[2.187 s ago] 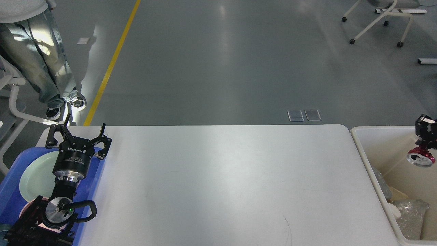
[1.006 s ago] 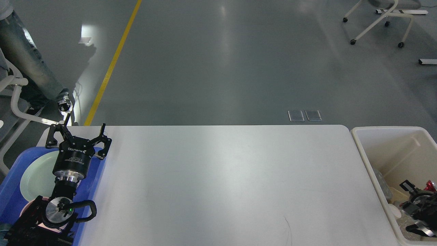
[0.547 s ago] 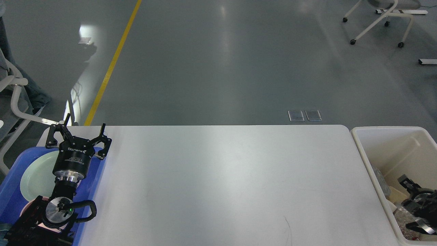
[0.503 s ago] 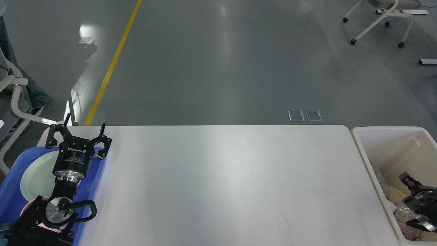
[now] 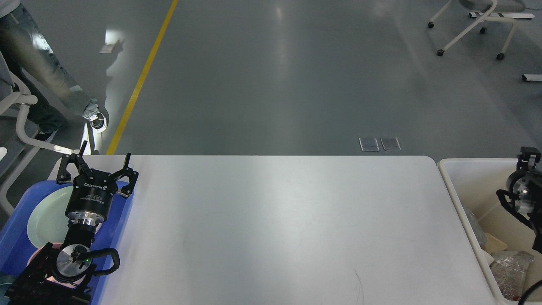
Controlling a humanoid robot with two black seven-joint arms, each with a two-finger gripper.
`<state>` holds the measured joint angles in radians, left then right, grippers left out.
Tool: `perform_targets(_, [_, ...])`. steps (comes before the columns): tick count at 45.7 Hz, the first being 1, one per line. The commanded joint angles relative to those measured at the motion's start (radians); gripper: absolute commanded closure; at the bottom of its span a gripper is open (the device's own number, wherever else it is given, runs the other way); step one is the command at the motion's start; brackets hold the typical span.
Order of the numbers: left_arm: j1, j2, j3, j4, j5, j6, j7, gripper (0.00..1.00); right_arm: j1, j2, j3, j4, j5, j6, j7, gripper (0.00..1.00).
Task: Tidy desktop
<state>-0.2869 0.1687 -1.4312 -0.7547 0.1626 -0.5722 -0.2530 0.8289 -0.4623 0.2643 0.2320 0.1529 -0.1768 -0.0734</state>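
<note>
1. The desktop [image 5: 279, 228] fills the lower middle of the frame: a plain white-grey top with rounded far corners, with a faint dark scratch near its lower edge.
2. Beyond its far edge lies a glossy grey floor [image 5: 296, 76] with a yellow line [image 5: 142, 76] running diagonally through the upper left, and two small clear rectangular plates [image 5: 380, 143] set in the floor just past the desk.
3. A white wheeled chair [image 5: 474, 25] stands in the upper right corner; a person's jeans-clad leg [image 5: 46, 80] and a white chair frame [image 5: 19, 123] show at the upper left edge.
4. At the lower left, a blue tray [image 5: 17, 237] sits on the desk's left end and holds a pale green plate [image 5: 44, 216].
5. At the right edge, a cream-white bin [image 5: 470, 212] stands just beside the desk, with crinkled clear plastic wrapping [image 5: 508, 271] in its lower part.
6. The left gripper [image 5: 103, 163] rises from the lower left corner over the tray's far rim, its two fingers spread wide apart and holding nothing.
7. The right gripper [image 5: 528, 157] is above the bin at the right edge, seen dark and cropped; whether its fingers are spread or closed cannot be told.
</note>
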Motion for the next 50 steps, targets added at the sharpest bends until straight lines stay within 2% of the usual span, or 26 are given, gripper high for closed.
perform_targets(1, [0.0, 0.0, 0.0, 0.0, 0.0, 0.0, 0.0, 0.03, 0.012, -0.058, 0.188, 0.16, -0.004, 0.0, 0.0, 0.0])
perform_targets(8, [0.0, 0.0, 0.0, 0.0, 0.0, 0.0, -0.002, 0.03, -0.016, -0.141, 0.364, 0.43, -0.09, 0.002, 0.001, 0.0])
perform_targets(13, [0.0, 0.0, 0.0, 0.0, 0.0, 0.0, 0.0, 0.03, -0.106, -0.118, 0.588, 0.532, -0.111, 0.014, 0.003, 0.0])
perform_targets(19, [0.0, 0.0, 0.0, 0.0, 0.0, 0.0, -0.002, 0.03, -0.218, -0.075, 0.78, 0.625, -0.157, 0.112, 0.024, 0.0])
perform_targets(21, [0.0, 0.0, 0.0, 0.0, 0.0, 0.0, -0.002, 0.03, -0.26, -0.061, 0.826, 0.645, -0.179, 0.166, 0.062, 0.0])
perform_targets(23, [0.0, 0.0, 0.0, 0.0, 0.0, 0.0, -0.002, 0.03, -0.296, -0.042, 0.858, 0.655, -0.199, 0.218, 0.124, 0.0])
perform_targets(25, [0.0, 0.0, 0.0, 0.0, 0.0, 0.0, -0.002, 0.03, -0.324, -0.021, 0.874, 0.656, -0.225, 0.264, 0.199, 0.0])
perform_targets(26, [0.0, 0.0, 0.0, 0.0, 0.0, 0.0, -0.002, 0.03, -0.338, -0.012, 0.875, 0.655, -0.245, 0.286, 0.254, 0.0])
perform_targets(30, [0.0, 0.0, 0.0, 0.0, 0.0, 0.0, 0.0, 0.03, -0.382, 0.013, 0.877, 0.653, -0.289, 0.326, 0.385, 0.0])
perform_targets(34, [0.0, 0.0, 0.0, 0.0, 0.0, 0.0, 0.0, 0.03, -0.439, 0.043, 0.875, 0.655, -0.32, 0.35, 0.481, 0.0])
perform_targets(37, [0.0, 0.0, 0.0, 0.0, 0.0, 0.0, -0.002, 0.03, -0.485, 0.048, 0.871, 0.65, -0.331, 0.414, 0.547, 0.0])
perform_targets(39, [0.0, 0.0, 0.0, 0.0, 0.0, 0.0, -0.002, 0.03, -0.514, 0.048, 0.871, 0.644, -0.334, 0.473, 0.566, 0.0])
perform_targets(42, [0.0, 0.0, 0.0, 0.0, 0.0, 0.0, 0.0, 0.03, -0.543, 0.048, 0.869, 0.641, -0.337, 0.514, 0.567, 0.0])
perform_targets(50, [0.0, 0.0, 0.0, 0.0, 0.0, 0.0, 0.0, 0.03, -0.545, 0.071, 0.831, 0.619, -0.335, 0.499, 0.563, 0.0])
